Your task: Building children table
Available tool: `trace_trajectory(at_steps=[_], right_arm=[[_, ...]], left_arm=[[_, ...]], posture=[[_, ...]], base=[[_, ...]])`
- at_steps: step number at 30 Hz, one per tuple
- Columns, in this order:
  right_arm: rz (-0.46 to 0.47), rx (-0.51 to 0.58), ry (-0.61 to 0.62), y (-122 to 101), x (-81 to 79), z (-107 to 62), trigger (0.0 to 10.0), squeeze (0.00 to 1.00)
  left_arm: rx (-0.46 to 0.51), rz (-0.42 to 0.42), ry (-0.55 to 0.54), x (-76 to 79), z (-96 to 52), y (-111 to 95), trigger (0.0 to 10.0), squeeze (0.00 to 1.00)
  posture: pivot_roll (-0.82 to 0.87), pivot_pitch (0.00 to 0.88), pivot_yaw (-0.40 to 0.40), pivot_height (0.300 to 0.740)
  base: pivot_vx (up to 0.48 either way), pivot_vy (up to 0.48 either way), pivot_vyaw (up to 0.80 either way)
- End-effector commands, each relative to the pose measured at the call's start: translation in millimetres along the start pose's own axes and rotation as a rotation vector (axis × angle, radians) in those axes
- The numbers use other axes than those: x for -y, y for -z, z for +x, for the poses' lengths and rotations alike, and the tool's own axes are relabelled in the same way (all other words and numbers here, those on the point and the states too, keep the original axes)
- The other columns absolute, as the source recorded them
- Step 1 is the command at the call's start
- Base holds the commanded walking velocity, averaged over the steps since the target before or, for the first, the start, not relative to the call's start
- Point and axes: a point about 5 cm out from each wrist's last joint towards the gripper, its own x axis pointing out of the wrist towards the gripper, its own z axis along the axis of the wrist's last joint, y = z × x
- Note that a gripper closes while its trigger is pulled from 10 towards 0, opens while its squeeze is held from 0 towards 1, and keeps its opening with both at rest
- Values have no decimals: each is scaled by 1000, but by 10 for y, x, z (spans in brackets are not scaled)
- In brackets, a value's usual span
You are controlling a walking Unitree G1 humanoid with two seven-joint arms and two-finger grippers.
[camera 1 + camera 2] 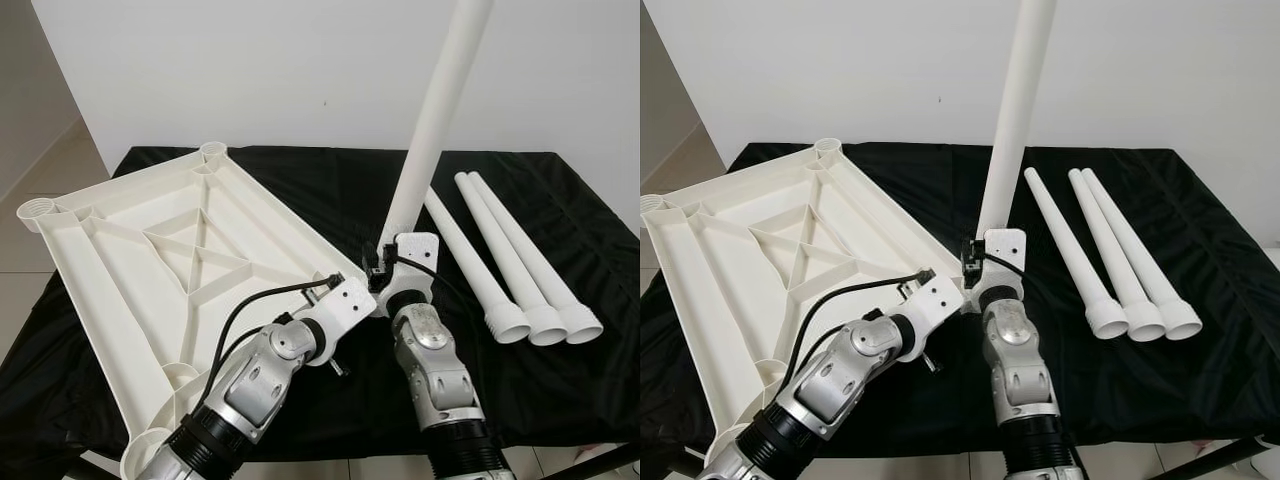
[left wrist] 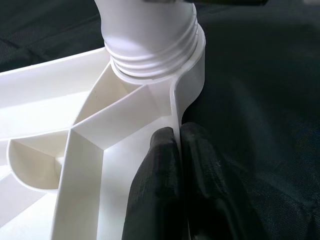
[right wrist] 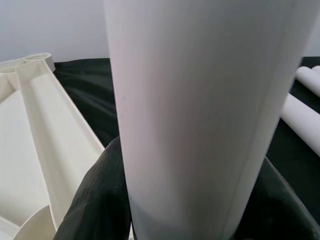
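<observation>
Both silver arms fill the front of the head views, reaching fwd over a black cloth (image 1: 330, 190) on the work surface. Going L to R: the white tabletop (image 1: 150, 270) lies upside down w/ its ribbed underside up, leg sockets at the corners, and it's tilted a bit so the far-left corner hangs past the cloth. Left gripper (image 2: 179, 165) is at the tabletop's near-right corner, its two black fingers pressed nearly together w/ the thin side wall of the tabletop pinched between them. Right next to that, the upright leg (image 1: 432, 130) stands in the corner socket, leaning slightly; in the left wrist view its threaded end sits in the socket w/ a few threads showing. Right gripper (image 3: 175, 220) is wrapped around the lower part of that leg, black fingers on either side of it, clamping it. Further right, three more legs (image 1: 510, 270) lie side by side on the cloth, touching, wide threaded ends toward the robot.
</observation>
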Motion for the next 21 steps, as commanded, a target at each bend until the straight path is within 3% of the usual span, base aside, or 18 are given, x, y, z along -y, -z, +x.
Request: trace_trajectory(at_steps=[1, 4, 5, 21], right_arm=[[-14, 9, 113, -44, 158, 16, 10000, 169], [-14, 14, 122, -52, 180, 16, 10000, 169], [-12, 25, 123, -67, 205, 16, 10000, 1000], [-26, 57, 139, -96, 247, -16, 10000, 1000]], left_arm=[[3, 4, 123, 233, 39, 7, 10000, 0], [3, 4, 123, 233, 38, 8, 10000, 0], [3, 4, 123, 236, 37, 10, 10000, 0], [2, 2, 118, 233, 35, 13, 10000, 0]], posture=[[-121, 30, 5, 740], [-124, 32, 6, 740], [-126, 34, 7, 740], [-124, 41, 4, 740]], base=[[0, 0, 0], [0, 0, 0], [0, 0, 0], [0, 0, 0]])
